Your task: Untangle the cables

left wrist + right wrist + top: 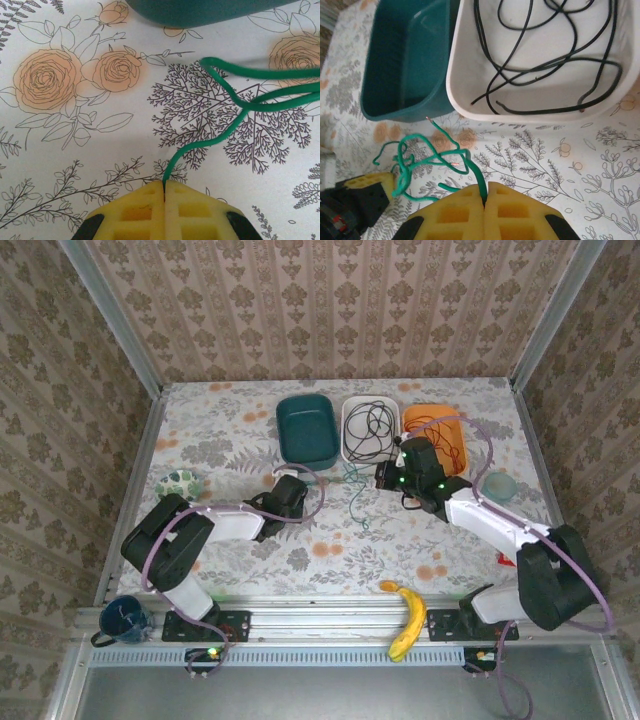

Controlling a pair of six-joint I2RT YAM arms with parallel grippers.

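- Left gripper (165,192): jaws clenched on a strand of the green cable (245,104).
- Right gripper (485,197) pinches another strand; I'd draw them apart slowly, low over the worktop (75,150).
- Beyond, the black cable (545,65) lies in the white tray (530,112).

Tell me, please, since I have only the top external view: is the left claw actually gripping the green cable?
Observer: Yes; the left wrist view shows the left claw shut on a strand of the green cable.
Operator: And the right claw?
Observer: The right claw is shut on another strand, with a tangle of loops lying beside its pads.
Operator: Any loose ends?
Observer: One, with a bare copper tip, points toward the teal tray.
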